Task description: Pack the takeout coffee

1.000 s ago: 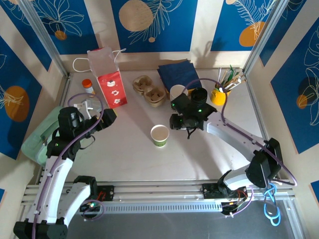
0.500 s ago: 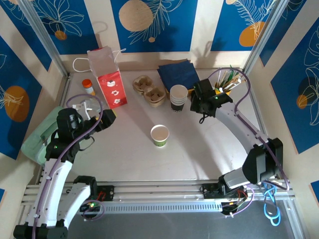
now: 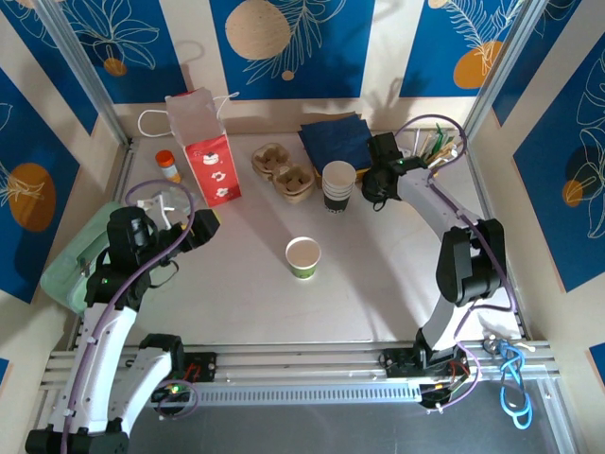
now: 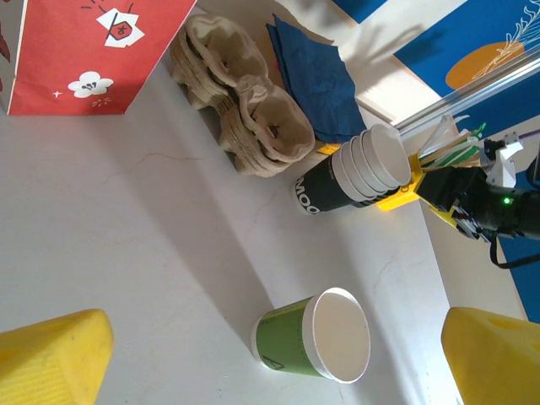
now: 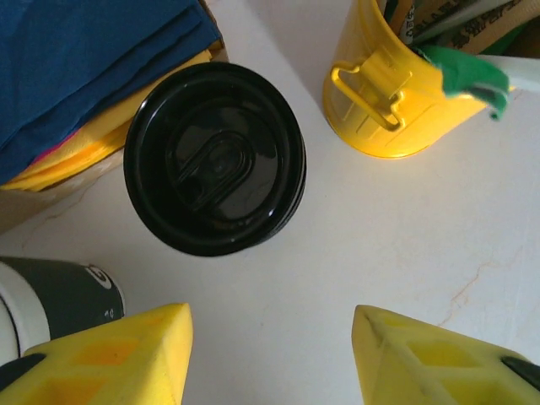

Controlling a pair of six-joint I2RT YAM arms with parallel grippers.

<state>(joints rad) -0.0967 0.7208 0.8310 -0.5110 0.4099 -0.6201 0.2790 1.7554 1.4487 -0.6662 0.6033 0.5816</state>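
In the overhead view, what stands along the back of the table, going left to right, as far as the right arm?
Orange-capped bottle → red paper bag → cardboard cup carriers → stack of paper cups. The blue napkins overlap the carriers and cups sideways, so they are left out.

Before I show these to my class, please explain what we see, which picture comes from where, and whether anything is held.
Two robot arms are bolted to a table. One picture looks down from above; the others come from a camera on each wrist. The left arm and right arm have open jaws, holding nothing. On the table are a lidless green paper cup, a cup stack, cardboard carriers, a red bag, blue napkins and a yellow holder. The right wrist camera faces a black lid.
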